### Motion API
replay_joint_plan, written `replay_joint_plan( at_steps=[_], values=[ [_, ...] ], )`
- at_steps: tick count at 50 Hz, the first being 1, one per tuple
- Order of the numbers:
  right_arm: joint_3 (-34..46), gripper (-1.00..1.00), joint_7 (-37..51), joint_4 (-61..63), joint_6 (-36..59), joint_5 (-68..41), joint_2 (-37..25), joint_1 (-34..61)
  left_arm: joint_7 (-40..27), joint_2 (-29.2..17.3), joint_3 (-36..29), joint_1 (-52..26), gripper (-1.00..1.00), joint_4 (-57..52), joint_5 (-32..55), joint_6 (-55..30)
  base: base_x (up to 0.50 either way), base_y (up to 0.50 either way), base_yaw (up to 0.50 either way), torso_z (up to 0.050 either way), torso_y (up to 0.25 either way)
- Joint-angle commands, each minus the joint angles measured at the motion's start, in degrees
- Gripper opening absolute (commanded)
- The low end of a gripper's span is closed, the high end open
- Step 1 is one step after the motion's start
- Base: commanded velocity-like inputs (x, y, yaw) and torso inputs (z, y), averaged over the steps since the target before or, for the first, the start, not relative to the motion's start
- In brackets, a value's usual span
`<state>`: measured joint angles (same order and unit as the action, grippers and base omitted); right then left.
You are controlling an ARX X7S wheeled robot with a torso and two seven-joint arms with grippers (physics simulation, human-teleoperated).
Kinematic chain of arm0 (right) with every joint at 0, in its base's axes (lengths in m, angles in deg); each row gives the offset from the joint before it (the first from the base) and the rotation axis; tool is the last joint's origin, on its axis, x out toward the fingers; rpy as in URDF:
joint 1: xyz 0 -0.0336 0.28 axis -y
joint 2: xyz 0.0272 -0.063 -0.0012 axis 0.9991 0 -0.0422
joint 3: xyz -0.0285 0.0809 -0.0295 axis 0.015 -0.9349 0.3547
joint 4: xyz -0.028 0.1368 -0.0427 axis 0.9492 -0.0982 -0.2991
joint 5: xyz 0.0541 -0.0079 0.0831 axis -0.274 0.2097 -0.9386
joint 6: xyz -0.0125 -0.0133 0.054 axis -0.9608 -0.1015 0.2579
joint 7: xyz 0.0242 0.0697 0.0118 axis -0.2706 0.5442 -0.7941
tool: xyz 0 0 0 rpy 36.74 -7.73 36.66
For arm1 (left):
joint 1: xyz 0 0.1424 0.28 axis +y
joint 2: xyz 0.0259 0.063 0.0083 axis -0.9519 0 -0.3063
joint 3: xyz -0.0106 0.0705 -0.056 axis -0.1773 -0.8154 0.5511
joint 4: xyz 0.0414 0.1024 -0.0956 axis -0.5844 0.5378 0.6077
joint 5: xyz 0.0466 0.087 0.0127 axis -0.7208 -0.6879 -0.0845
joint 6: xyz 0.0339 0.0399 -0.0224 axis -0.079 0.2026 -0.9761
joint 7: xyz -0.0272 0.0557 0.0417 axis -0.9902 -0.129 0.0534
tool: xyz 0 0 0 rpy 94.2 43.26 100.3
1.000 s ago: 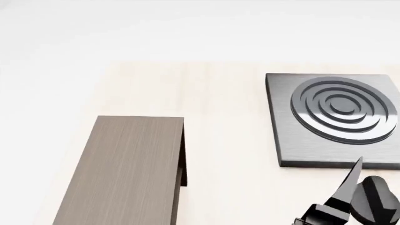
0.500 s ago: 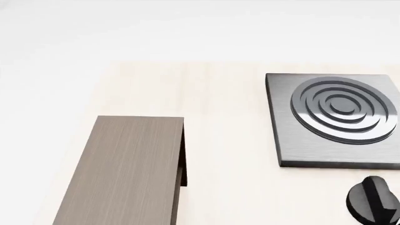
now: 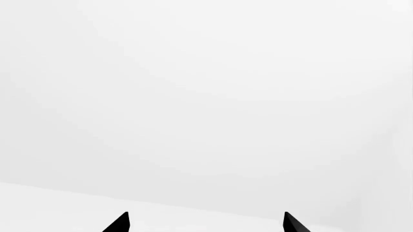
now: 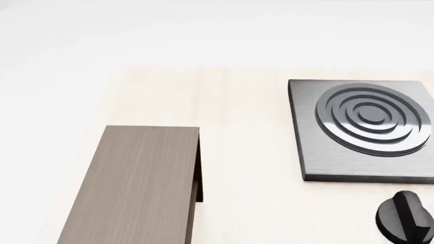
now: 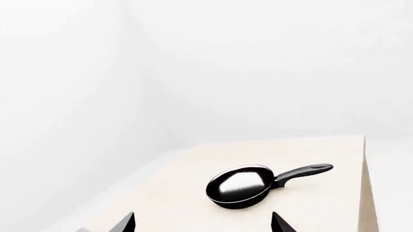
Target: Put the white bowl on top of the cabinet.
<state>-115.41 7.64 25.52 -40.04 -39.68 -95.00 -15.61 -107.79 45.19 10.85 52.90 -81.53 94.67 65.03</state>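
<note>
Along the table's (image 4: 244, 203) left edge I see the cabinet (image 4: 135, 188); stove plate (image 4: 363, 127) far right. Right gripper (image 5: 203, 223) fingers wide, frying pan (image 5: 242, 188) ahead. Left gripper (image 3: 206, 223) wide too.

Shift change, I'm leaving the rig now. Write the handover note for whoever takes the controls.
Left gripper: open, holding nothing, facing blank white background.
Right gripper: open, holding nothing, looking across the light table at the black frying pan; neither gripper shows in the head view.
Cabinet: at the table's left in the head view, with the stove plate on the right and a black knob nearer than it. Nothing rests on the visible cabinet top.
White bowl: in none of the views.
Done: nothing visible. Left: find the bowl, grasp it, set it on the cabinet.
</note>
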Motion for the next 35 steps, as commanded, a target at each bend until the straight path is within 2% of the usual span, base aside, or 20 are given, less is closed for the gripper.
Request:
replay_joint_plan(
  at_steps=[1,15,35],
  values=[
    [-6.65,1.0,3.38,-1.49,-2.23,-4.77,2.19,-2.85,-0.12,-0.16,-0.04,0.14,1.0,0.08,0.12,0.21,0.0,0.0,0.0,0.0,0.0],
    [-11.02,1.0,5.63,-4.24,-3.74,-9.4,4.77,-4.47,-0.39,-0.32,-0.07,0.23,1.0,0.03,0.18,0.27,0.0,0.0,0.0,0.0,0.0],
    [-11.14,1.0,7.92,-5.8,-2.65,-12.16,4.32,-4.7,-0.52,-0.43,-0.37,0.22,1.0,0.31,0.01,0.43,0.0,0.0,0.0,0.0,0.0]
  ],
)
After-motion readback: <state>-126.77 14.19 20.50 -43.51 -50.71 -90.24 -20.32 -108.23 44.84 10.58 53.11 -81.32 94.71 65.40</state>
